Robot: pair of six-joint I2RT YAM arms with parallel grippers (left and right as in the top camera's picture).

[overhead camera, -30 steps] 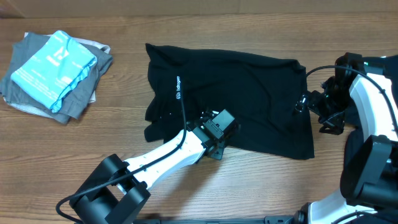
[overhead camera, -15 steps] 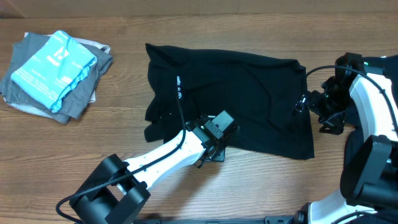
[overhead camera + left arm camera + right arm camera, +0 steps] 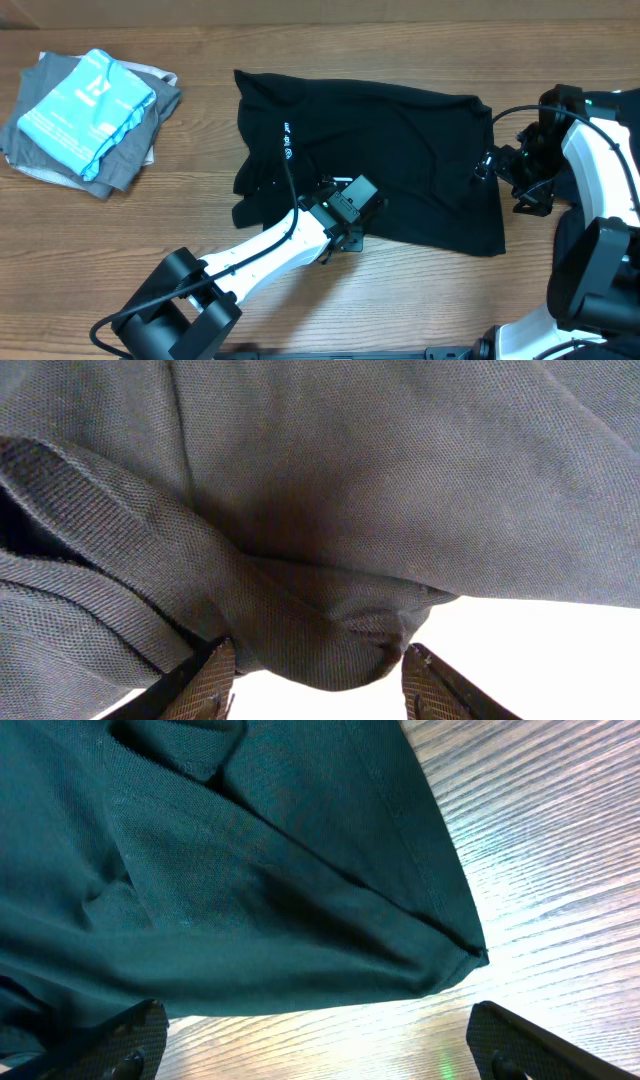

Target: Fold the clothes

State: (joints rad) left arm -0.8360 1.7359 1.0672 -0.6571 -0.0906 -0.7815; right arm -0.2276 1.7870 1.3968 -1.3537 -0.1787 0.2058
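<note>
The left gripper (image 3: 345, 225) has moved a little bit. A sec ago its black head sat in about the same spot on the shirt (image 3: 420, 150). Now it's just turned a touch, right by the shirt's near hem. The white arm behind it has barely shifted, but the dark bits under the head poke out at a slightly diff. angle vs. before. The white lettering (image 3: 287, 141) on the shirt looks diff. too: it was a long line, then got shorter, & now most of it shows, partly crossed by the cable.
</note>
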